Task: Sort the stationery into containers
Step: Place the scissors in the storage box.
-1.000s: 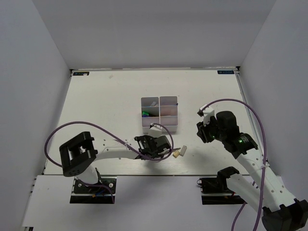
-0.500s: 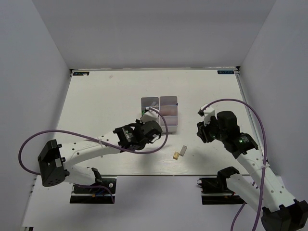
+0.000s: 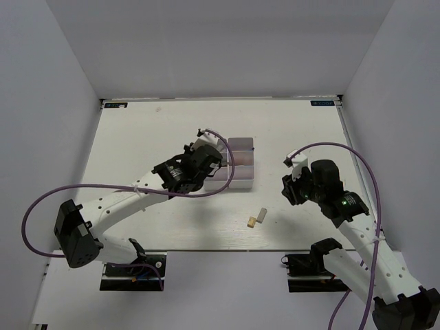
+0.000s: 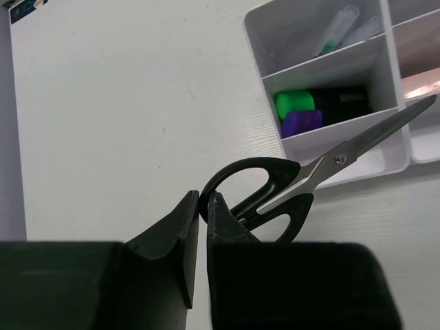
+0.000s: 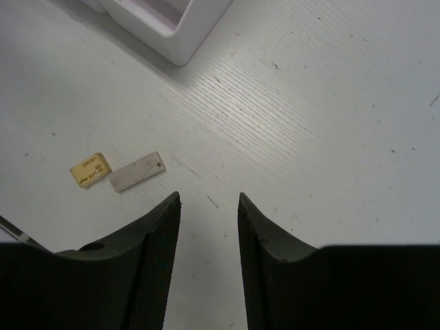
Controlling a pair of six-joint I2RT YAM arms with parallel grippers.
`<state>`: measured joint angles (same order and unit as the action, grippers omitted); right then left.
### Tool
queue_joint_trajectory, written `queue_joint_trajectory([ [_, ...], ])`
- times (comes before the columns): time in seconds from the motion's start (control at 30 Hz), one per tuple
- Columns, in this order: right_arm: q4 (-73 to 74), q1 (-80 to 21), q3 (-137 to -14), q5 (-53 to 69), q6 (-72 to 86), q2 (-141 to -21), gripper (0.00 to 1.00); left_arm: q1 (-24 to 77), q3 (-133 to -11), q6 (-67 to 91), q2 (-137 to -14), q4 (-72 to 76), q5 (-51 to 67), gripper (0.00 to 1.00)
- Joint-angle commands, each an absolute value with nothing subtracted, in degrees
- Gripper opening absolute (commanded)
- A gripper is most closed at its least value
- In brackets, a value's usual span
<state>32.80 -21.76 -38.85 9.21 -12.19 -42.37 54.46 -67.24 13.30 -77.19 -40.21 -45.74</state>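
A white desk with faint wood grain is closed in by plain pale grey walls behind it and along both sides, under even light.

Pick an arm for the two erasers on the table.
Right: the right gripper, open, empty, hovers near the tan eraser and grey eraser; the left gripper is shut on the scissors.

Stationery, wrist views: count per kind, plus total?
Scissors: 1, held by the left gripper
Markers: 2, green-capped marker and purple marker
Erasers: 2, tan eraser and grey eraser
Pens: 2, as far as I can tell
Total: 7 that can be made out
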Motion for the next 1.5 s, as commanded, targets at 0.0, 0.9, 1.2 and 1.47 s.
queue_joint_trajectory([
  [0.0,31.46,-21.27,-38.41,9.93,-11.6,-41.48,0.43,53.35,-67.68,11.43,-76.73,-41.39,-47.02,0.0],
  [0.9,31.38,-20.83,-38.41,10.37,-11.87,-41.31,0.44,52.29,-67.5,12.22,-81.47,-43.51,-43.33,0.0],
  [1.2,31.55,-20.3,-38.15,10.55,-11.87,-40.78,0.45,51.95,-73.99,8.88,-87.53,-43.59,-42.71,0.0],
  [1.47,31.64,-19.95,-38.06,10.37,-11.87,-40.34,0.45,51.33,-82.79,7.12,-95.01,-45.97,-41.66,0.13],
])
